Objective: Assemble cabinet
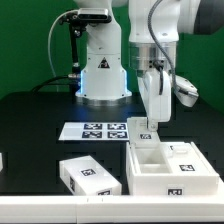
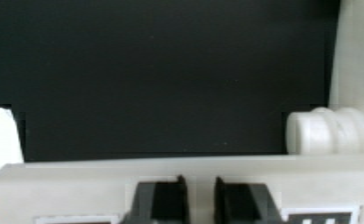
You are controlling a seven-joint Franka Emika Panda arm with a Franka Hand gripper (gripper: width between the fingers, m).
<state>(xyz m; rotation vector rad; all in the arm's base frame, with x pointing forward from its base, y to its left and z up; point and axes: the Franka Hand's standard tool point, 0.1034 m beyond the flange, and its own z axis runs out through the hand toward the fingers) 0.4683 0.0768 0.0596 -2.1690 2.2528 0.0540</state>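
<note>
The cabinet (image 1: 168, 170) is a large white box frame with thin walls and tags, standing on the black table at the exterior view's right. My gripper (image 1: 149, 124) comes straight down onto a separate white door panel behind the cabinet. In the wrist view the two black fingers (image 2: 159, 202) stand close together, with a thin strip of the white door panel between them. My gripper (image 2: 200, 192) is shut on that panel. A round ribbed white piece (image 2: 330, 130) shows just beyond the panel.
A smaller white tagged block (image 1: 88, 175) lies near the front edge, left of the cabinet. The marker board (image 1: 99, 130) lies flat in front of the robot base (image 1: 102, 78). Another white part (image 1: 3, 160) peeks in at the exterior view's left edge.
</note>
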